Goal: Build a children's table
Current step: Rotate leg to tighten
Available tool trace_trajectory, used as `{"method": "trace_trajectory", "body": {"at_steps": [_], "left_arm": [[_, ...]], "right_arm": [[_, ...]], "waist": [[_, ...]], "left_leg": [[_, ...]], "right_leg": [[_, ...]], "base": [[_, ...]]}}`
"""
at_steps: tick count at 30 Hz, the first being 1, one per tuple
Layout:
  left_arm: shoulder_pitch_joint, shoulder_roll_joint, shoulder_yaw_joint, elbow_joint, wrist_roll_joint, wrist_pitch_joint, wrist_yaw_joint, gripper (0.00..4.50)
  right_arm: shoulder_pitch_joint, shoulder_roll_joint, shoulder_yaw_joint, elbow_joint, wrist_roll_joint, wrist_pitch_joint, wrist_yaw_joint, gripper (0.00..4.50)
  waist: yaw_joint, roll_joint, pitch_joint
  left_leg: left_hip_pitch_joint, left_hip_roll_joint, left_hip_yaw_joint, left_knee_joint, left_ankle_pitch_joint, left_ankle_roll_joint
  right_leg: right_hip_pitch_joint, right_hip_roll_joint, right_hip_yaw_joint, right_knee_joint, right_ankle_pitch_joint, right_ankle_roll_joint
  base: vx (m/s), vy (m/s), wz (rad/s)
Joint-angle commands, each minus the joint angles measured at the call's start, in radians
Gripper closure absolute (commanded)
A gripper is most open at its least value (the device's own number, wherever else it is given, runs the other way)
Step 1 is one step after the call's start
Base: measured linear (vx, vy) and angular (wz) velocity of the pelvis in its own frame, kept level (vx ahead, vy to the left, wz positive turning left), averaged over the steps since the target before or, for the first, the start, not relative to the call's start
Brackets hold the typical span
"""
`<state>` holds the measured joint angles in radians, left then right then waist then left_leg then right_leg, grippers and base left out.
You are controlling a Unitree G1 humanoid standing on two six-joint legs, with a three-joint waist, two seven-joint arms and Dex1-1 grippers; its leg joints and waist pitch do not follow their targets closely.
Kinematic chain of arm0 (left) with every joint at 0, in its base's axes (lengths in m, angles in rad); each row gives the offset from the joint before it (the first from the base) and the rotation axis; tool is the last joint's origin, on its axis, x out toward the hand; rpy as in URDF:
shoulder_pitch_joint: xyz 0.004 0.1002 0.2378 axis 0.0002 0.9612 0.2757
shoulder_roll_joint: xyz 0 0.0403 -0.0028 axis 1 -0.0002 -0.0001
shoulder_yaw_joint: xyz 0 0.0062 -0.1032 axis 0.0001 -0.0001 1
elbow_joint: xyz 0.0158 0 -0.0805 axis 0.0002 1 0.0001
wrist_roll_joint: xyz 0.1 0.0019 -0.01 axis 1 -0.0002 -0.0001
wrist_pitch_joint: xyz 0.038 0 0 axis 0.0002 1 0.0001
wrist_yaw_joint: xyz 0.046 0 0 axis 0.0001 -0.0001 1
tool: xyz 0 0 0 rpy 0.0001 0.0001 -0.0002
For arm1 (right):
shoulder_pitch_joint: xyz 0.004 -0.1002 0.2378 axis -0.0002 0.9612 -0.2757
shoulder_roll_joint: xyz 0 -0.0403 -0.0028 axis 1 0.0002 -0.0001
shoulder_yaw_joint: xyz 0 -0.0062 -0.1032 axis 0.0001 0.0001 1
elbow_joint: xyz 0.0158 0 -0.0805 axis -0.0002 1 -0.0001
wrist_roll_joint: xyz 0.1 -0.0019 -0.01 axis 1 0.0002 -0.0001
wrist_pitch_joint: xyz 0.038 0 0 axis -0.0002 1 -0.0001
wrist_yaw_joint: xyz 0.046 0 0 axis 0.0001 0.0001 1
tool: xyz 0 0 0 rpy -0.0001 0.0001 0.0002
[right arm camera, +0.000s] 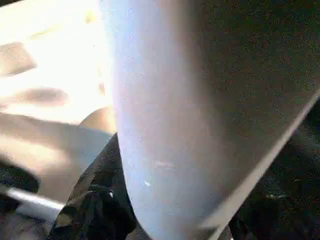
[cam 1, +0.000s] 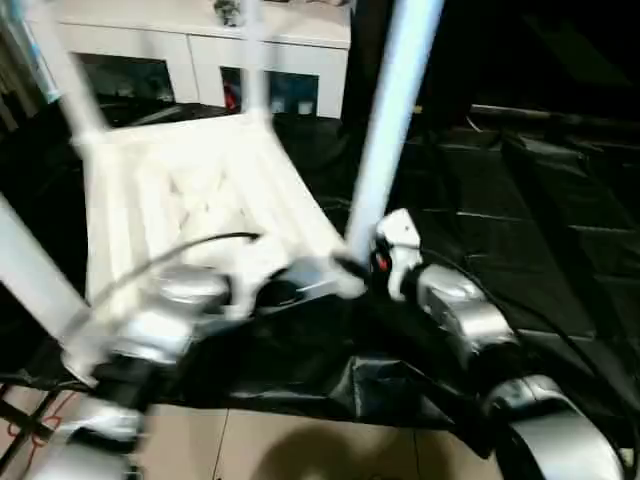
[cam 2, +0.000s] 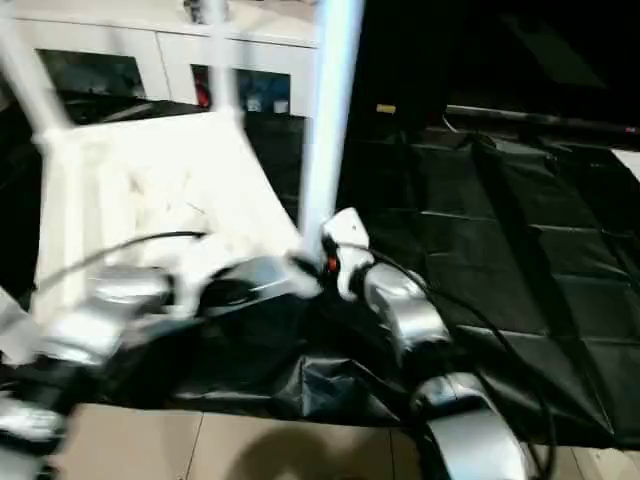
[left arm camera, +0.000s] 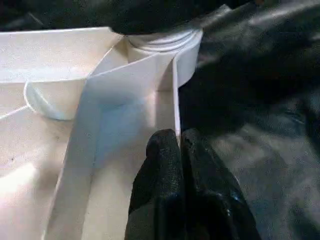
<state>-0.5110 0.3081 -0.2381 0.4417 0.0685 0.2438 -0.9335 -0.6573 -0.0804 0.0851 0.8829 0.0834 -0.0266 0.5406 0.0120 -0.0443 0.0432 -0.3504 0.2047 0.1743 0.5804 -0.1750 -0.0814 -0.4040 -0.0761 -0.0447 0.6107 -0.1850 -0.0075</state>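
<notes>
On my left, my left gripper has its fingers clenched on the thin rim of the upturned children's table, which lies on black sheeting before a white cabinet. My left wrist view alone shows that rim pinch. On my right, my right gripper meets the nearest leg; I cannot tell how far its fingers are open or shut.

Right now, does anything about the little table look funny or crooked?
Yes. The table lies upside down on the black sheet, legs sticking up.
</notes>
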Motion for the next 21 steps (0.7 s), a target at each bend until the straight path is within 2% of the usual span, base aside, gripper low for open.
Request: {"method": "trace_trajectory", "body": {"at_steps": [1, 4, 6, 8, 11, 13, 16, 18, 21], "left_arm": [[-0.023, -0.071, -0.06, 0.006, -0.017, -0.051, 0.006, 4.5], [-0.022, -0.08, -0.066, 0.009, -0.011, -0.05, 0.007, 4.5], [-0.016, -0.078, -0.062, 0.005, -0.004, -0.046, 0.01, 4.5], [-0.011, -0.059, -0.061, 0.006, -0.002, -0.058, -0.003, 4.5], [-0.006, -0.028, -0.063, 0.008, -0.009, -0.094, -0.054, 4.5], [-0.005, -0.006, -0.063, 0.012, -0.02, -0.113, -0.096, 4.5], [-0.003, 0.02, -0.07, 0.007, -0.04, -0.133, -0.171, 4.5], [-0.004, 0.032, -0.076, 0.007, -0.041, -0.146, -0.204, 4.5], [-0.014, 0.043, -0.077, 0.023, -0.05, -0.164, -0.245, 4.5]], "right_arm": [[0.014, 0.045, 0.033, 0.085, -0.035, 0.02, -0.041, 2.44], [0.007, 0.048, 0.018, 0.095, -0.023, -0.006, -0.022, 2.44], [-0.004, 0.04, 0.001, 0.106, -0.016, -0.024, 0.007, 1.95], [-0.004, 0.021, -0.002, 0.093, -0.004, -0.025, 0.062, 1.8], [0.013, -0.019, 0.025, 0.052, -0.005, -0.036, 0.176, 1.55], [0.034, -0.06, 0.062, 0.018, -0.011, -0.058, 0.28, 1.55], [0.059, -0.107, 0.077, -0.029, 0.009, -0.046, 0.413, 1.55], [0.069, -0.128, 0.085, -0.046, 0.011, -0.048, 0.466, 1.55], [0.081, -0.16, 0.094, -0.071, 0.017, -0.034, 0.561, 1.55]], "waist": [[0.008, 0.003, -0.047], [0.014, 0.002, -0.046], [0.017, 0.002, -0.046], [0.019, 0.002, -0.047], [0.025, 0.003, -0.049], [0.027, 0.0, -0.052], [0.035, -0.002, -0.056], [0.038, -0.001, -0.057], [0.046, -0.001, -0.056]], "left_leg": [[0.003, 0.018, -0.004, -0.075, -0.354, -0.005], [0.001, 0.019, -0.004, -0.076, -0.356, 0.0], [0.001, 0.019, -0.004, -0.076, -0.359, 0.001], [0.001, 0.019, -0.005, -0.077, -0.36, 0.004], [-0.003, 0.021, -0.004, -0.077, -0.337, 0.017], [-0.003, 0.021, -0.002, -0.075, -0.311, 0.025], [-0.004, 0.02, 0.004, -0.068, -0.243, 0.055], [-0.005, 0.022, 0.004, -0.068, -0.214, 0.063], [-0.004, 0.023, 0.006, -0.067, -0.204, 0.071]], "right_leg": [[0.029, -0.053, 0.036, -0.091, -0.384, -0.17], [0.029, -0.053, 0.035, -0.092, -0.395, -0.159], [0.029, -0.054, 0.035, -0.094, -0.408, -0.154], [0.03, -0.053, 0.035, -0.094, -0.405, -0.155], [0.034, -0.052, 0.036, -0.088, -0.344, -0.17], [0.037, -0.051, 0.036, -0.083, -0.289, -0.183], [0.044, -0.05, 0.037, -0.072, -0.187, -0.216], [0.046, -0.05, 0.036, -0.067, -0.144, -0.234], [0.047, -0.049, 0.035, -0.066, -0.127, -0.242]], "base": [[0.0, 0.0, 0.0], [0.0, 0.0, 0.0], [0.0, 0.0, 0.0], [0.0, 0.0, 0.0], [0.0, 0.0, 0.0], [0.0, 0.0, 0.0], [0.0, 0.0, 0.0], [0.0, 0.0, 0.0], [0.0, 0.0, 0.0]]}}
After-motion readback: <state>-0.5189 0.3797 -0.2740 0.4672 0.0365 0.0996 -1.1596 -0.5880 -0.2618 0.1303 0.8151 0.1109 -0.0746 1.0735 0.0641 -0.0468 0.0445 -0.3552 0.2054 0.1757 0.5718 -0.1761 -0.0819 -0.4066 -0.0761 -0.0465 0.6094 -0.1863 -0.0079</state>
